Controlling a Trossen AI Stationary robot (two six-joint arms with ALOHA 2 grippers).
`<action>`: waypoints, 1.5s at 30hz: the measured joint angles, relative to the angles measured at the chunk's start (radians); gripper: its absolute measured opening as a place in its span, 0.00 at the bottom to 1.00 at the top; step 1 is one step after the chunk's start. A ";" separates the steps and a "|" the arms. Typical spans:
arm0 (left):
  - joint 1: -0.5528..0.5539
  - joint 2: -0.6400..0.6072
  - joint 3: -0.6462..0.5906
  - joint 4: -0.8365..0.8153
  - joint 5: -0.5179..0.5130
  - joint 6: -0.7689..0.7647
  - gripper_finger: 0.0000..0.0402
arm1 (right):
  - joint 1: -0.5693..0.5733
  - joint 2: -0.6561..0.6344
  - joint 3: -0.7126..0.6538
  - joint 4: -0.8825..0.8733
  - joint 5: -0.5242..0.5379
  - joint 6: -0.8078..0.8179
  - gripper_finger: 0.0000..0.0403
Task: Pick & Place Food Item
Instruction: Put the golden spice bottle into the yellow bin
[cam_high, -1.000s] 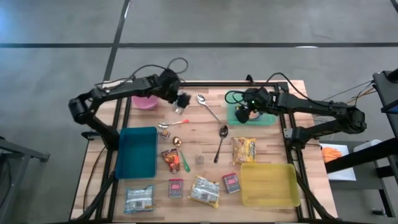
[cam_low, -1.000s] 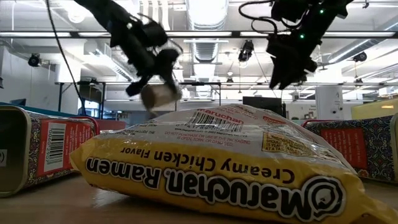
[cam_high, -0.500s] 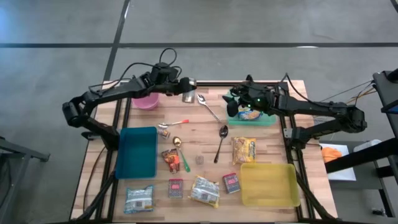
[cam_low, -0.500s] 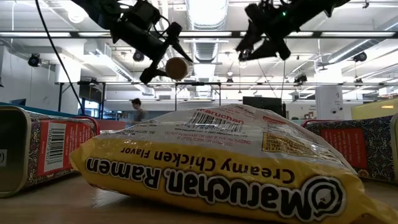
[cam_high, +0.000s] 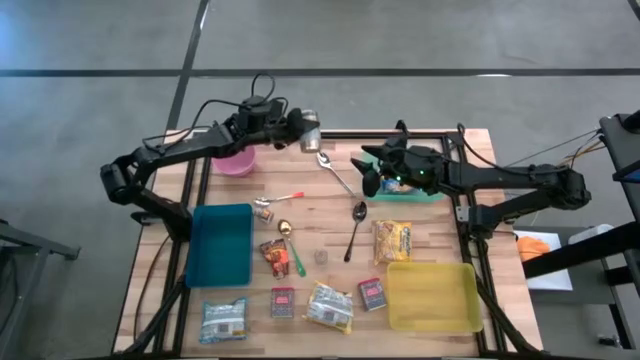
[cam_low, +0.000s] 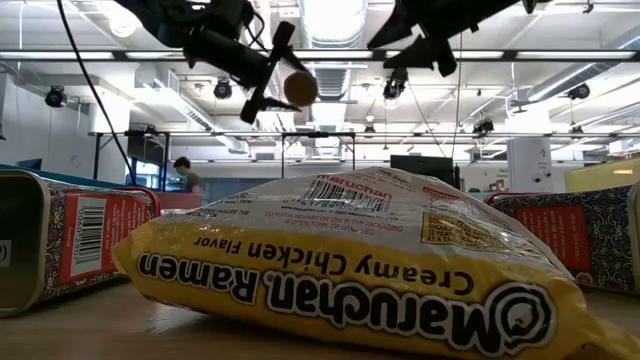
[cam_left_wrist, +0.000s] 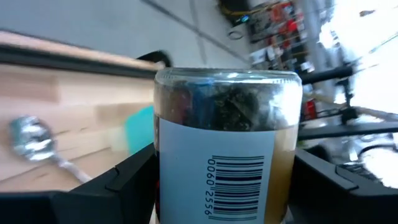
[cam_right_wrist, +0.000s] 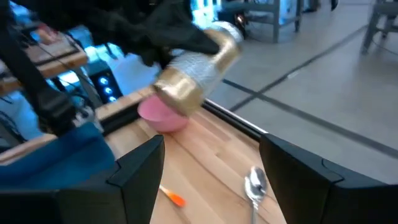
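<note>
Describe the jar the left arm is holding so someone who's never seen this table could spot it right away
Look at the far edge of the wooden table, near the pink bowl. Just above that edge the left gripper is shut on a glass jar, held sideways in the air. It has a gold lid, a white barcode label and dark contents, and it is the only item off the table.

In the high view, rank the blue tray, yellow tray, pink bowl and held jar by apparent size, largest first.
1. Yellow tray and blue tray: look about alike, so no ranking between them.
2. Pink bowl.
3. Jar, held in the left gripper; raised nearer the camera, still smallest.
</note>
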 joint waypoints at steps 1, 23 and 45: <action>-0.002 0.000 0.000 0.026 0.001 0.001 0.70 | 0.009 0.000 0.000 0.015 0.018 0.005 0.65; -0.088 0.000 0.000 0.603 0.028 0.098 0.70 | 0.056 0.040 0.000 0.478 0.141 0.337 0.65; -0.127 0.000 0.039 0.673 -0.033 0.123 0.70 | 0.082 0.249 0.000 0.916 0.131 0.511 0.65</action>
